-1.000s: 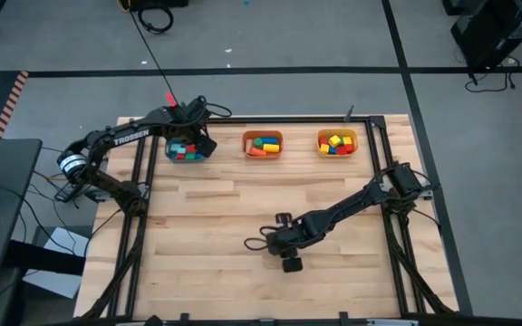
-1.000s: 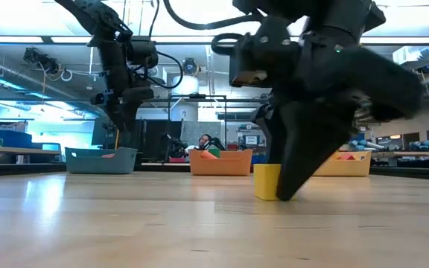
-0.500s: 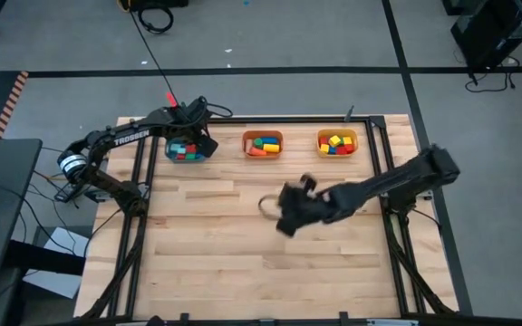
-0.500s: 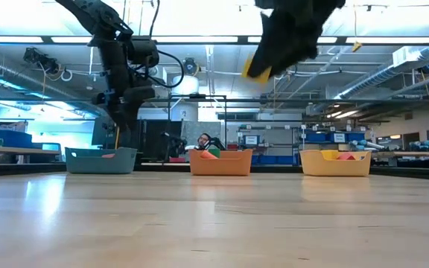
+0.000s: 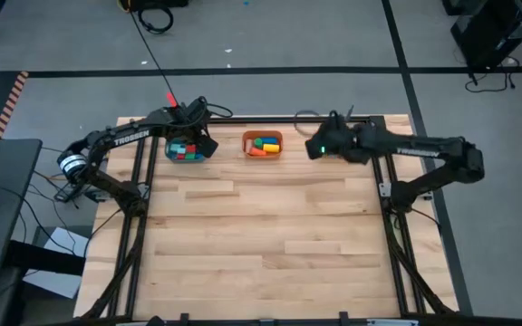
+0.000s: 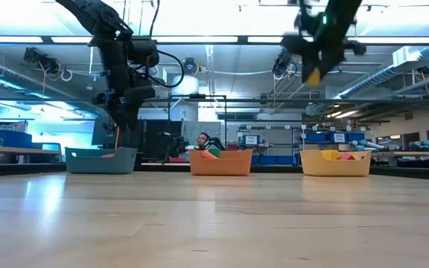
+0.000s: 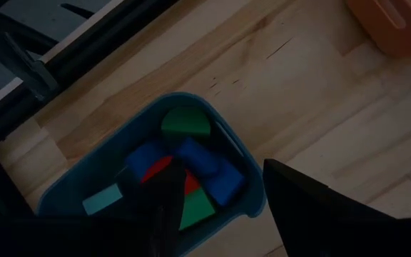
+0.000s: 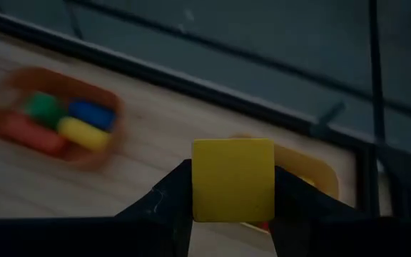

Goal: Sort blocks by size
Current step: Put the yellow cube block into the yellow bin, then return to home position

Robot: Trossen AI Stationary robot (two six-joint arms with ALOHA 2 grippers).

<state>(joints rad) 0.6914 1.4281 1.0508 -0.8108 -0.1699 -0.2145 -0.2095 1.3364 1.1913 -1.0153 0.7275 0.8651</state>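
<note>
**One yellow cube carried above the yellow bin**

One yellow cube [image 8: 233,180] is held in the right hand [image 8: 232,196], pinched between the two fingers on opposite flat faces; the hand is raised in the air over the yellow bin [image 8: 318,175], which is largely hidden beneath it in the high view. The cube is judged to be light, rigid wood with smooth painted faces, so a firm squeeze across two parallel faces, near the middle, is the sensible hold; a grip on an edge or corner could let it twist out. Nothing fragile is suggested, and a short drop into the bin should do no harm.

Three bins are seen in the low view: teal bin [image 6: 100,159], orange bin [image 6: 220,161] and the yellow one. No loose blocks are seen on the table [image 5: 261,244].

Counted in the left wrist view, about seven blocks lie in the teal bin: blue, green, red and one light blue, though overlap makes the count uncertain. In the orange bin, beside the yellow bin, four bars are made out from the right wrist view. The yellow bin's contents cannot be counted.

The left hand [image 5: 199,138] hangs over the teal bin, fingers apart and empty.
</note>
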